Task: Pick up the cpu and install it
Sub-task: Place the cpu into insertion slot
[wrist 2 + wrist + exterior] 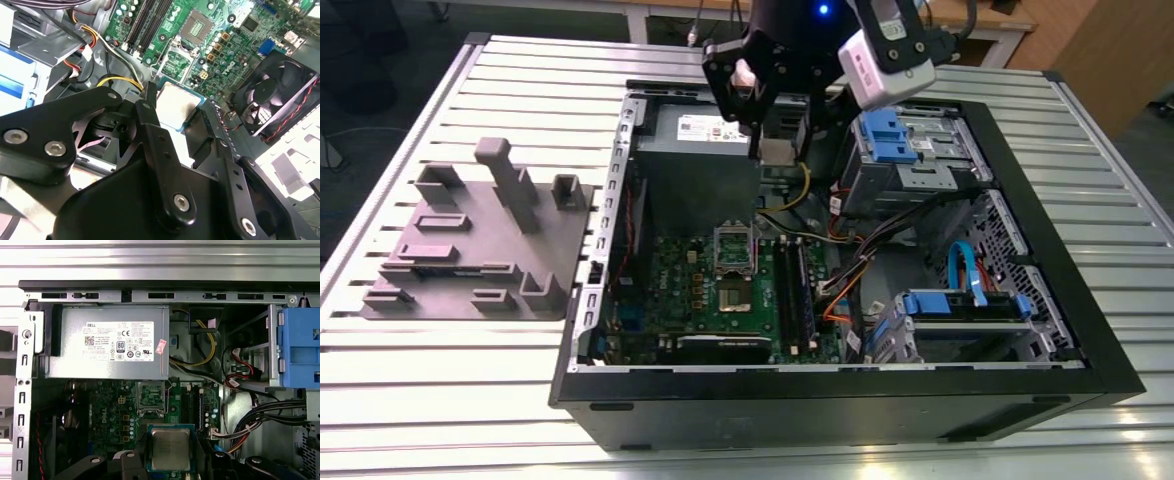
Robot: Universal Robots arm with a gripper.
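Fingers [150, 125] pinch the cpu [176, 102] by its edges in the second wrist view. First wrist view: it hangs short of the open socket [151, 394]. Exterior view: gripper [775, 150] above the case [854, 385]. Thin hold: it could slip askew

Slatted table [454, 400]: tray [467, 250], computer case [854, 405]

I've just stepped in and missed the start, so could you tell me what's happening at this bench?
A robot arm is working over an open computer case on a slatted table. Its tool is shut on the cpu, a small silvery square chip, holding it in the air above the case's interior, near the grey power supply box. The cpu is not yet seated on the green motherboard. A grey moulded tray sits at the exterior view's left.
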